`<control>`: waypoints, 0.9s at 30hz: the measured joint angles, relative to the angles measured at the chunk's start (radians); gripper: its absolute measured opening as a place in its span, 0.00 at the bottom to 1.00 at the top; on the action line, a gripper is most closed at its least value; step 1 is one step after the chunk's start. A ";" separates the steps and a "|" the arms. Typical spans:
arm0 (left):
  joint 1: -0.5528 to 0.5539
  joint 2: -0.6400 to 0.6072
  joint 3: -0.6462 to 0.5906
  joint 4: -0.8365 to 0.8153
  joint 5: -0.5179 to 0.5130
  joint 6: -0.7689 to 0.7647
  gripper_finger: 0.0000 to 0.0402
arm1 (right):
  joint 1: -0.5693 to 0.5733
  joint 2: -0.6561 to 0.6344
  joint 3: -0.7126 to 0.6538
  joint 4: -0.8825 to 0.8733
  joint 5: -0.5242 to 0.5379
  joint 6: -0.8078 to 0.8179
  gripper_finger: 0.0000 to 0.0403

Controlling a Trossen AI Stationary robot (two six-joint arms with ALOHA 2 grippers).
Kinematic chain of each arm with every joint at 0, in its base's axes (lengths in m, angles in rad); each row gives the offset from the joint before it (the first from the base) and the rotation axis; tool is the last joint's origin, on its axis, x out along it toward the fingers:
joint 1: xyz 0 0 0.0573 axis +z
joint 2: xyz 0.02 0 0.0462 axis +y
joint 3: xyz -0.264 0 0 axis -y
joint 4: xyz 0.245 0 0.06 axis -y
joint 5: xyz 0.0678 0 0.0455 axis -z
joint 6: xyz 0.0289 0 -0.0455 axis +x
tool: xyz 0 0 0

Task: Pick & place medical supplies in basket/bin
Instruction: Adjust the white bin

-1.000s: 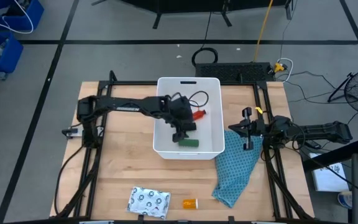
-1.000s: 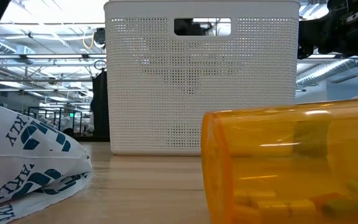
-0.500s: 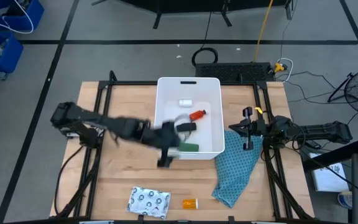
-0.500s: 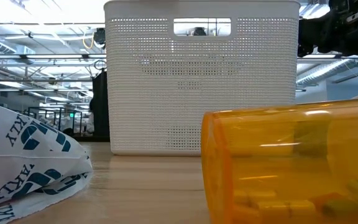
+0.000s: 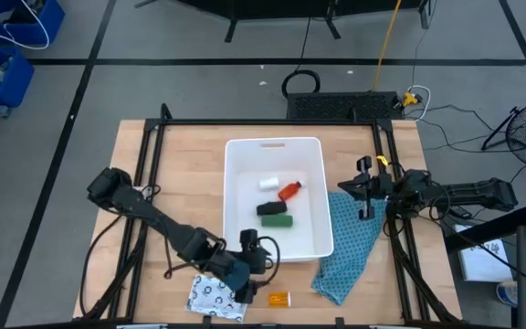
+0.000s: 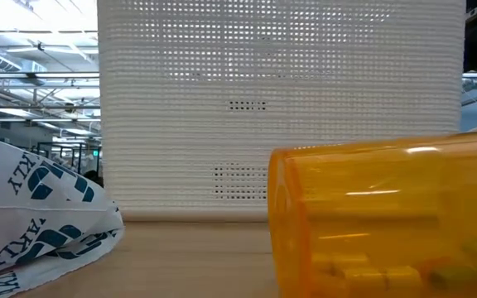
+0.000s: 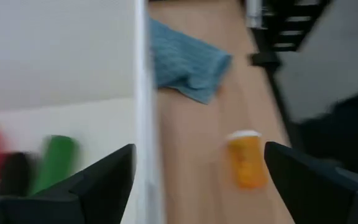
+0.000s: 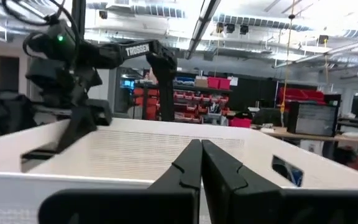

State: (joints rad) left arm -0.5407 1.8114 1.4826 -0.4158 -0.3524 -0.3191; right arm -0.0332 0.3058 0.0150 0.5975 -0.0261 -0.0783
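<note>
Near the front edge of the table, your left gripper (image 5: 256, 285) hangs high with its fingers (image 7: 98, 186) spread wide and nothing between them. It is well higher than the silvery packet (image 5: 217, 297) and the orange vial (image 5: 279, 299), which both lie on the wood outside the bin (image 5: 322, 206). In the left wrist view you see the orange vial (image 7: 246, 158) lying on the table between the two open fingers, farther ahead, not touched. Inside the bin you have the red bottle (image 5: 289, 191), the small white piece (image 5: 268, 183), the black block (image 5: 271, 208) and the green block (image 5: 277, 220), close together. Your right gripper (image 5: 365, 190) waits at the right side of the bin, above the teal cloth (image 5: 347, 242), with its fingers (image 8: 219, 171) pressed together and empty.
</note>
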 joint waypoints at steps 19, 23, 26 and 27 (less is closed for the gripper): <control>0.207 -0.014 0.002 -0.126 0.091 0.090 0.51 | 0.000 0.000 0.000 0.013 0.000 0.014 0.00; 0.248 -0.014 0.002 -0.129 0.091 0.090 0.26 | 0.000 0.000 0.000 0.027 -0.001 0.013 0.00; 0.281 -0.016 0.001 -0.130 0.075 0.092 0.08 | 0.000 0.000 0.000 0.031 -0.001 0.011 0.00; 0.290 -0.016 0.001 -0.129 0.078 0.093 0.05 | 0.000 0.000 0.000 0.034 -0.001 0.011 0.00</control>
State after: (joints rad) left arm -0.2507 1.7958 1.4834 -0.5443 -0.2740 -0.2256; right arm -0.0332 0.3058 0.0149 0.6311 -0.0273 -0.0673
